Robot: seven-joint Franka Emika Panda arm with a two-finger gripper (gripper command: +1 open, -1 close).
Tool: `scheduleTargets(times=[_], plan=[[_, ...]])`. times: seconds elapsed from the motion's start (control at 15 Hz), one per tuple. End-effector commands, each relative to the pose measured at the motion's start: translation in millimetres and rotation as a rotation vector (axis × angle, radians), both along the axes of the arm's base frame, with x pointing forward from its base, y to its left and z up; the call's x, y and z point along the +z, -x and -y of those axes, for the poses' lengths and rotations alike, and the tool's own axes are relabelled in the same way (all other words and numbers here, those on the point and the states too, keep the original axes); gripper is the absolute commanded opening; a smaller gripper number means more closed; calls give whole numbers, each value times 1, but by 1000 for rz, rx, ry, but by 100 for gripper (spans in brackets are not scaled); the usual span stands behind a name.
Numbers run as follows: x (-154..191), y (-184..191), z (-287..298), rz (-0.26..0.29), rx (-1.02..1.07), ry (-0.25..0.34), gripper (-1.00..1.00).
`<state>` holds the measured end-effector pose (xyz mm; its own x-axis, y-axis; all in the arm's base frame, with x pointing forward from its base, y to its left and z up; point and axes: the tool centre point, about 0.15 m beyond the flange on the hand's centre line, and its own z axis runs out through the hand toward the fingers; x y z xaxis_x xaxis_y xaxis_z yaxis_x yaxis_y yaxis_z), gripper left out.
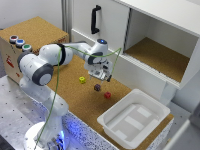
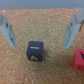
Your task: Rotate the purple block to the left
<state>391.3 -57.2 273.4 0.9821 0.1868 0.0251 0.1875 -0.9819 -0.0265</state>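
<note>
The purple block point(image 1: 97, 87) is sitting on the cork tabletop point(image 1: 75, 100) just below and slightly ahead of the gripper point(image 1: 101, 76), not yet touched. In the wrist view the block point(image 2: 35, 51) is lying between the two fingers point(image 2: 8, 29) but nearer to one of them than the other, so the gripper point(image 2: 41, 30) is not quite centred over it. The jaws are standing wide apart with nothing in them, well above the block.

A small red block point(image 1: 107, 95) is resting near the purple one, on the side toward the white plastic tub point(image 1: 135, 120); in the wrist view it point(image 2: 79, 59) is showing just outside one finger. A small yellow block point(image 1: 82, 79) is lying farther off on the other side of the gripper.

To my eye the arm is in the approach step, hovering before the descent. The next move is calling for a small sideways correction to centre the fingers on the purple block, then a straight drop until the pads are flanking it, then a close and a turn to the left. The red block is sitting close enough that the nearer finger risks nudging it on the way down.
</note>
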Motion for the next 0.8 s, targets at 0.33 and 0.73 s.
scheduleTargets(times=[0.33, 0.73], plan=[[-64, -20, -14, -36, -133, 63, 100], [-71, -21, -20, -37, -152, 35, -100]])
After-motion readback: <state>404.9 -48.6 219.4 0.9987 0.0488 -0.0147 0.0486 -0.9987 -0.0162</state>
